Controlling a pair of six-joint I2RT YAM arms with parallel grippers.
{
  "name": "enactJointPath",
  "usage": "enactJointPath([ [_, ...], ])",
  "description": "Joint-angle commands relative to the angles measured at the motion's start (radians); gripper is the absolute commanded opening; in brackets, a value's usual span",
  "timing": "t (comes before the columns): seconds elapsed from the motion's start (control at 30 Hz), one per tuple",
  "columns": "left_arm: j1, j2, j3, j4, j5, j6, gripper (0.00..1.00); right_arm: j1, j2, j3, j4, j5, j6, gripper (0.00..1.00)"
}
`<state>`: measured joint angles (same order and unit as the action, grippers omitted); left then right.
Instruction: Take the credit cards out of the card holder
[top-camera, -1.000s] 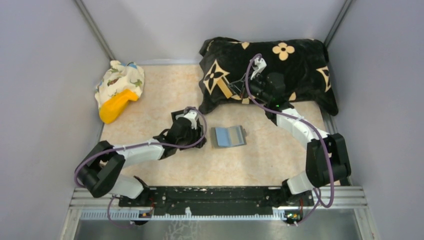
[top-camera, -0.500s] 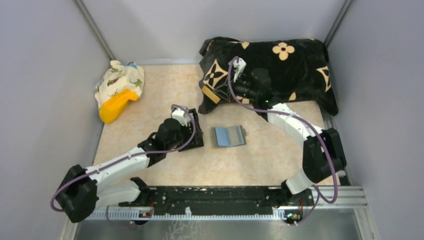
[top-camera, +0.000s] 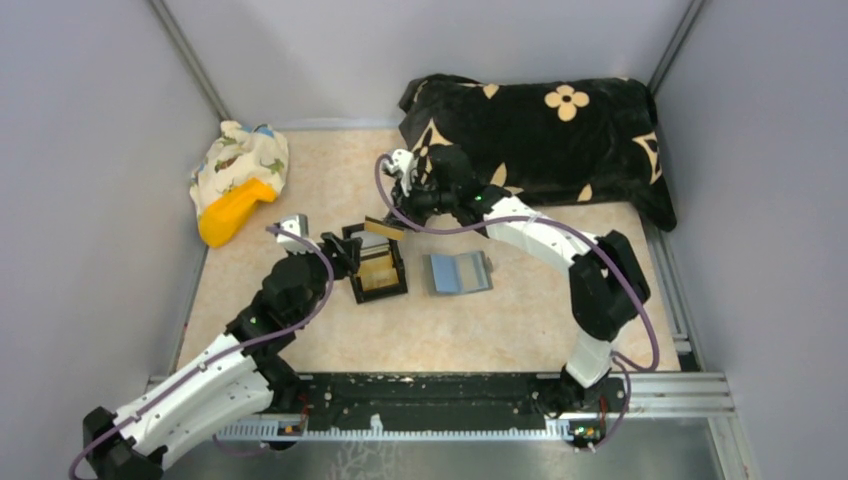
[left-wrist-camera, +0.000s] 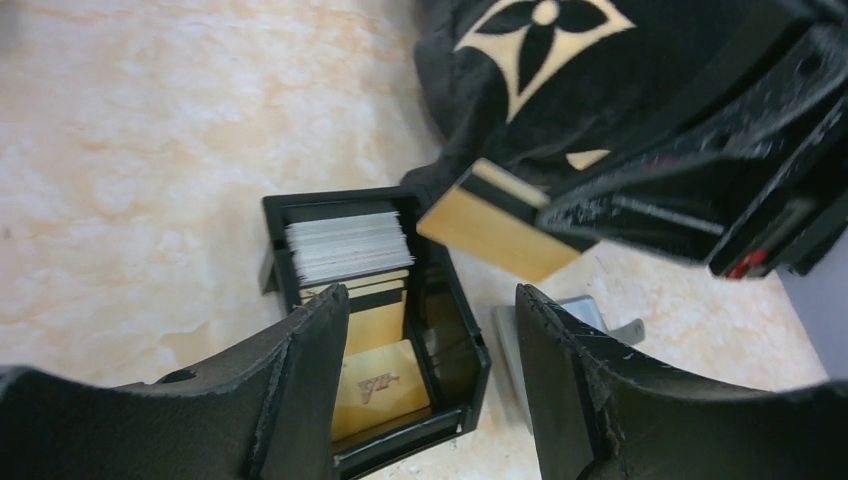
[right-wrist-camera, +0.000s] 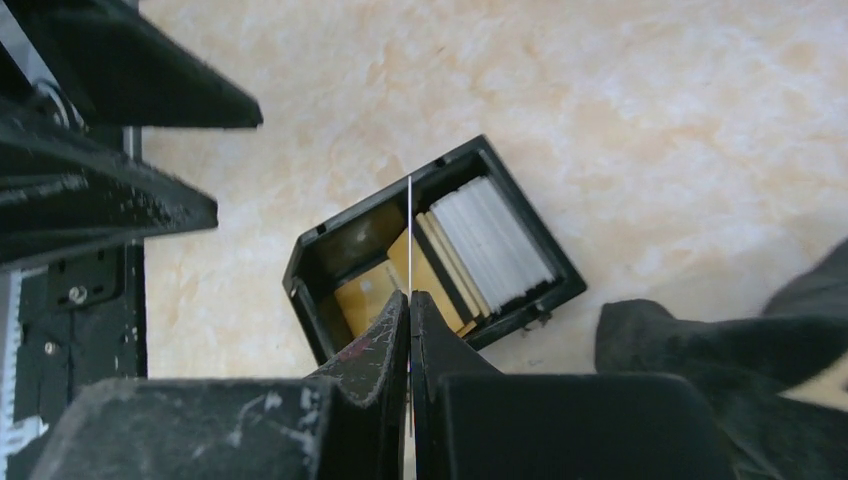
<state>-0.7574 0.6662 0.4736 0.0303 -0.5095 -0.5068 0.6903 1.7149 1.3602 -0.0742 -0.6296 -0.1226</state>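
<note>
1. Left tool (top-camera: 340, 252): fingers spread wide, holding nothing. It hangs just left of the black box (top-camera: 378, 266); in the wrist view the box shows btwn the two fingers (left-wrist-camera: 300, 390). 1 s ago this tool sat over the box and hid it. Now the arm stretches from the near-left corner and the box is uncovered.
2. Black box on the tabletop (top-camera: 480, 330), same spot as before. It has a silvery-white stack (left-wrist-camera: 348, 245) in the far compartment and gold cards (left-wrist-camera: 375, 370) in the near one.
3. Card holder (top-camera: 458, 272) lies flat and open, light-blue face up, just right of the box and not touching it. No tool is on it, and it hasn't shifted vs. 1 s ago.
4. Right tool (top-camera: 390, 222): fingers pinched narrow on a gold card (left-wrist-camera: 495, 230), seen edge-on in its own wrist view (right-wrist-camera: 410, 230). The card hangs above the far part of the box, clear of its contents. 1 s ago this tool was farther right over the black cushion (top-camera: 560, 130), so it has swung left and nearer, card incl.
5. Far left: yellow item (top-camera: 232, 210) on a patterned cloth (top-camera: 245, 155), unchanged.
</note>
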Motion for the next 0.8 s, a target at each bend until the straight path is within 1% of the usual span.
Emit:
enactJointPath([
  [0.0, -0.005, -0.033, 0.004, -0.080, -0.118, -0.013, 0.68, 0.043, 0.042, 0.083, -0.136, -0.041, -0.152, 0.00],
  [0.2, -0.003, -0.057, -0.012, -0.070, -0.141, -0.010, 0.68, 0.073, 0.106, 0.167, -0.328, -0.098, -0.325, 0.00],
  [0.43, -0.003, -0.059, -0.027, -0.061, -0.153, 0.004, 0.67, 0.102, 0.157, 0.201, -0.362, -0.139, -0.394, 0.00],
  [0.53, -0.003, -0.056, -0.028, -0.059, -0.152, 0.006, 0.67, 0.125, 0.194, 0.239, -0.396, -0.107, -0.423, 0.00],
  [0.77, -0.003, -0.055, -0.031, -0.067, -0.159, 0.021, 0.67, 0.150, 0.239, 0.279, -0.387, -0.094, -0.434, 0.00],
])
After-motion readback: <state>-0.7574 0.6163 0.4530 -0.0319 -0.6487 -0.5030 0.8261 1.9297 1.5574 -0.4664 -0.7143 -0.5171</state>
